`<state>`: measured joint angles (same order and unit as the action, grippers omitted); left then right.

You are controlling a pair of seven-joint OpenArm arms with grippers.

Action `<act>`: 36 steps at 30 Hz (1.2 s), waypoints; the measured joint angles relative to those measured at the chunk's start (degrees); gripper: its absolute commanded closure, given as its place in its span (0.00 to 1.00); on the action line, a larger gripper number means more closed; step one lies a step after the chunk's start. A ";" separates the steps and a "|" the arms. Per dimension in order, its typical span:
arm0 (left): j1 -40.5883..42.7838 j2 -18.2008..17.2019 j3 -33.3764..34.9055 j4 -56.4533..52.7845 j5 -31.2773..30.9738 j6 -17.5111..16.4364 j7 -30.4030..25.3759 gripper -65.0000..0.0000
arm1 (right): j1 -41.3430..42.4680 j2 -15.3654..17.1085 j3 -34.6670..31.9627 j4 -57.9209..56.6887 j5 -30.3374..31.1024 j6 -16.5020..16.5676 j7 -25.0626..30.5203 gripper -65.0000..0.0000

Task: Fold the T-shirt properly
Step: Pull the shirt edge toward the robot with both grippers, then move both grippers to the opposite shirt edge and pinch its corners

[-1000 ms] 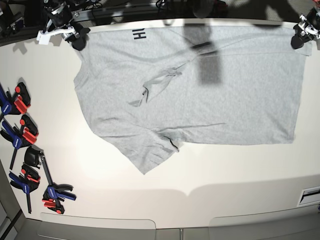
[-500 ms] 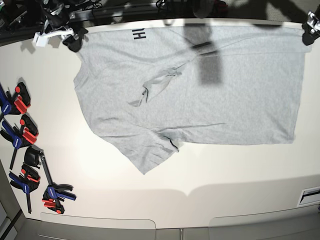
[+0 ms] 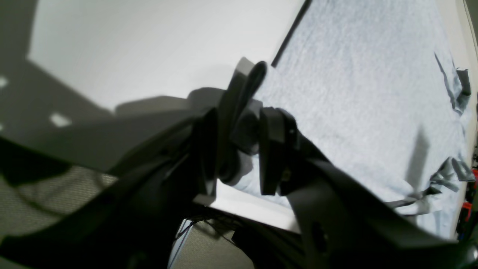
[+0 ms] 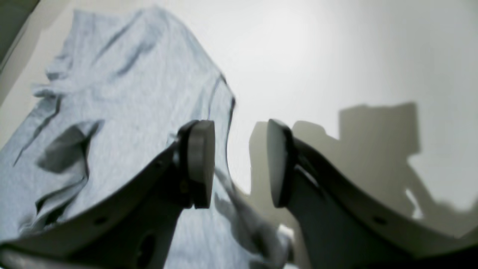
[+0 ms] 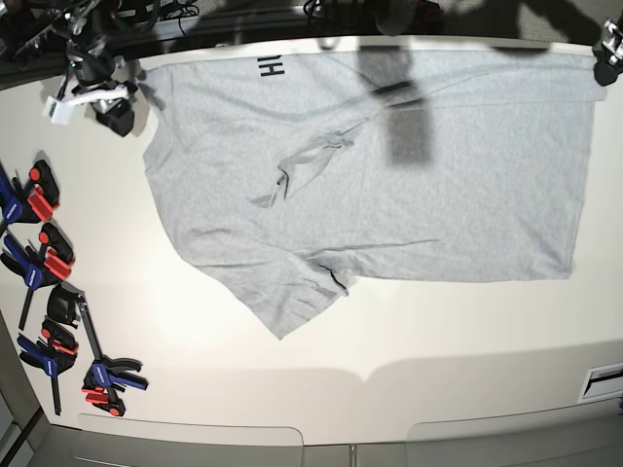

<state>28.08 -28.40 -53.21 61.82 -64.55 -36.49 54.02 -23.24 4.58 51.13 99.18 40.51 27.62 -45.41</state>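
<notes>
The grey T-shirt [image 5: 389, 175] lies spread flat on the white table [image 5: 438, 331], with black letters [image 5: 270, 66] at its far edge and one sleeve [image 5: 287, 297] pointing toward the front. My right gripper [image 5: 110, 105] hovers just off the shirt's far left corner. In the right wrist view it [image 4: 241, 164] is open, with bare table showing between the pads and the T-shirt [image 4: 112, 93] to its left. My left gripper [image 5: 608, 44] sits beyond the far right corner. In the left wrist view it [image 3: 248, 149] is open above the T-shirt's [image 3: 354, 93] edge.
Several blue, red and black clamps [image 5: 49, 263] lie along the table's left edge. A white bracket [image 5: 604, 379] sits at the right front edge. A dark rectangular shadow [image 5: 409, 126] falls on the shirt. Cables and gear line the far side.
My right gripper has drifted left, away from the shirt's far left corner. My left gripper has lifted off the far right corner, opened and moved outward. The shirt has stayed put.
</notes>
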 measured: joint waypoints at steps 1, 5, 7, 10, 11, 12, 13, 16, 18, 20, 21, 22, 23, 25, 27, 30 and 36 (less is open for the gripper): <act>0.00 -0.02 0.00 0.79 0.09 -0.15 0.02 0.72 | 0.57 0.42 -0.02 0.00 -0.02 0.00 -0.07 0.66; 0.15 0.13 0.07 5.01 0.61 -0.17 -1.44 0.72 | 3.78 1.86 0.00 0.00 -1.33 -0.02 -0.24 0.66; 0.13 0.09 0.04 7.52 1.55 -0.17 -3.45 0.72 | 5.68 2.27 0.00 0.00 -1.16 -0.02 -0.07 0.66; -0.81 0.09 0.04 10.58 3.67 -0.20 -5.51 0.72 | 8.52 2.75 -0.02 0.00 -1.27 0.00 -0.24 0.66; -1.29 0.07 0.04 11.17 4.42 -0.20 -5.64 0.72 | 9.53 2.78 0.00 0.00 -1.27 0.00 -0.15 0.66; -1.97 0.11 0.04 11.58 4.92 -0.20 -5.53 0.72 | 10.49 2.80 -0.02 0.00 -1.25 0.02 -0.04 0.66; -2.71 0.11 0.07 11.76 5.07 -0.20 -5.57 0.72 | 11.39 2.84 -0.15 0.00 -1.51 0.22 -0.13 0.66; -4.55 0.11 0.07 11.85 5.60 -0.20 -5.60 0.72 | 13.03 3.06 -2.73 0.00 -6.10 0.87 0.22 0.66; -5.11 0.13 0.07 11.85 6.14 -0.22 -5.95 0.72 | 13.42 3.06 -5.66 0.00 -7.80 0.90 1.42 0.66; -5.20 0.13 0.07 11.85 6.16 -0.22 -6.03 0.72 | 13.42 3.06 -9.18 0.00 -10.03 0.90 4.20 0.66; -5.22 0.13 0.07 11.85 6.19 -0.20 -6.03 0.72 | 13.42 3.08 -11.06 0.00 -12.15 0.90 5.46 0.66; -5.25 0.11 0.07 11.85 6.16 -0.20 -6.03 0.72 | 13.42 3.08 -12.96 0.00 -13.92 0.90 6.56 0.66; -5.25 0.11 0.07 11.85 6.16 -0.20 -6.05 0.72 | 13.44 3.08 -14.82 0.00 -15.89 0.90 7.45 0.66; -5.27 0.13 0.07 11.85 6.16 -0.20 -6.03 0.72 | 13.99 3.06 -18.43 0.00 -20.09 0.90 8.59 0.66; -5.25 0.11 0.07 11.85 6.16 -0.20 -6.03 0.72 | 15.26 3.08 -21.57 -0.24 -23.67 0.87 10.03 0.66; -5.27 0.11 0.07 11.85 6.56 -0.22 -6.03 0.72 | 18.69 3.19 -24.98 -2.93 -25.92 -0.20 10.54 0.66; -5.27 0.09 0.07 11.85 8.92 -0.20 -6.05 0.72 | 28.09 3.93 -25.62 -16.79 -26.03 -0.63 10.69 0.58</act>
<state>22.81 -28.32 -53.15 73.67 -55.64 -36.69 47.97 4.84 8.51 25.52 82.39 14.48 26.98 -34.72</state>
